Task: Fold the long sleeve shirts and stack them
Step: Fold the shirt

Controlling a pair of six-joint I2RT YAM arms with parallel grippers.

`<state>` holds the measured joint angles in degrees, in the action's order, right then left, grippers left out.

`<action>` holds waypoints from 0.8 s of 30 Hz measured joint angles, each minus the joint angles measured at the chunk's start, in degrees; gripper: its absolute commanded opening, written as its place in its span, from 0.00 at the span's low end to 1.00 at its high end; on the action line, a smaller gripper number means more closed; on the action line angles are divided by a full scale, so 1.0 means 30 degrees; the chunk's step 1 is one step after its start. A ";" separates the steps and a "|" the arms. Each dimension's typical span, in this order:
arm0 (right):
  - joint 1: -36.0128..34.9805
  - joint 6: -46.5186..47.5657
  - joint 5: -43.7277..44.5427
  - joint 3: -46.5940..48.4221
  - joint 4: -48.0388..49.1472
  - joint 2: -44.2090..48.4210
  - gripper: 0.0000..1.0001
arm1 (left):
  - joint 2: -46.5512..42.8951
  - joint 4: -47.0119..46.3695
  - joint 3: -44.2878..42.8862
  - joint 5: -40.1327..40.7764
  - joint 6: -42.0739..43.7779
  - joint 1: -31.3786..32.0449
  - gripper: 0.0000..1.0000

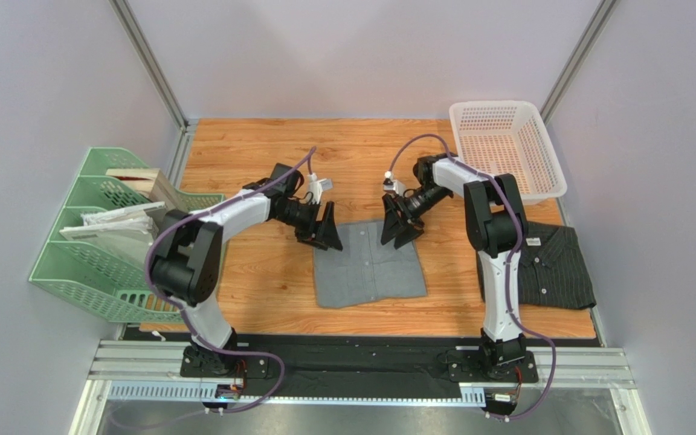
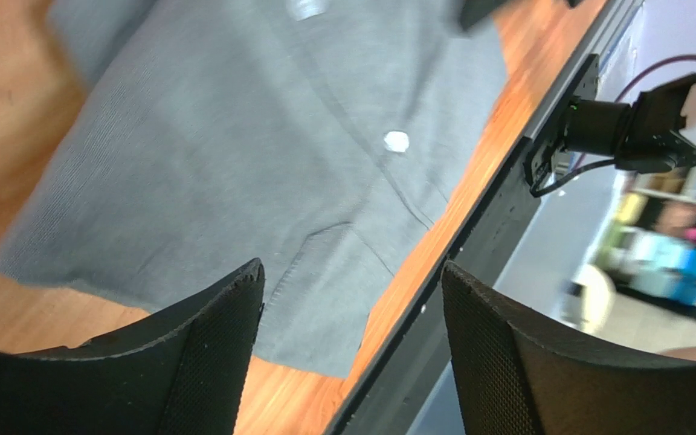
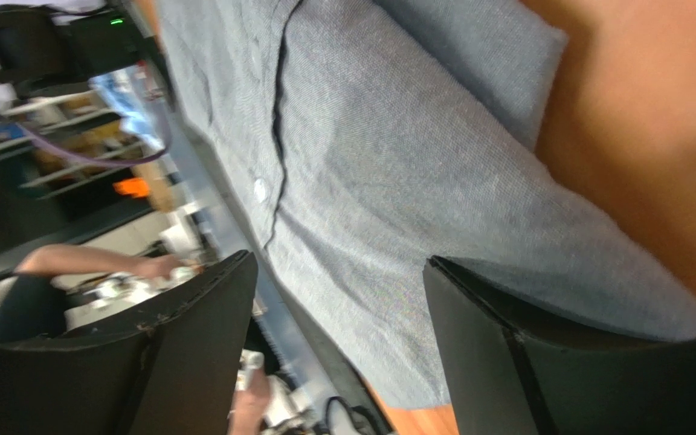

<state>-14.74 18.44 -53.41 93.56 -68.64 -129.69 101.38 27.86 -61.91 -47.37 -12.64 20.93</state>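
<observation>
The mid-grey shirt lies folded into a flat rectangle on the middle of the table. It also shows in the left wrist view and in the right wrist view, with its buttons up. The dark pinstriped shirt lies folded at the right edge, partly behind the right arm. My left gripper is open and empty, just above the grey shirt's far left corner. My right gripper is open and empty, just above its far right corner.
A white mesh basket stands at the back right. A green file rack with papers and a wooden block stands off the table's left edge. The black rail runs along the near edge.
</observation>
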 measured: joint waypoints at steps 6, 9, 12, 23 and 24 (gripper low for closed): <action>-0.1304 0.0058 0.3104 0.5136 -0.0124 -0.1676 0.73 | -0.1260 0.0903 -0.3177 0.0874 0.2135 -0.0306 0.79; -0.2484 0.0335 0.4313 0.8182 0.0087 -0.2943 0.73 | -0.0678 -0.0262 -0.3373 0.0758 0.0976 -0.2557 0.84; -0.3869 0.0911 0.5340 1.0484 0.0430 -0.3861 0.77 | -0.0379 -0.0474 -0.2594 0.1632 0.0364 -0.5020 0.86; -0.5435 0.2412 0.6579 0.7410 0.2069 0.1348 0.80 | 0.1392 0.1137 -0.2346 0.1836 0.1100 -0.4641 0.78; -0.5311 0.2484 0.6710 0.6761 0.2084 0.2259 0.79 | 0.1814 0.1188 -0.2353 0.1785 0.1253 -0.4619 0.77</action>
<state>-30.68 25.89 -33.28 113.84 -62.39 -122.91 106.83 31.42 -68.97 -42.02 -8.88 7.07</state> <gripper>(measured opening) 0.818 0.791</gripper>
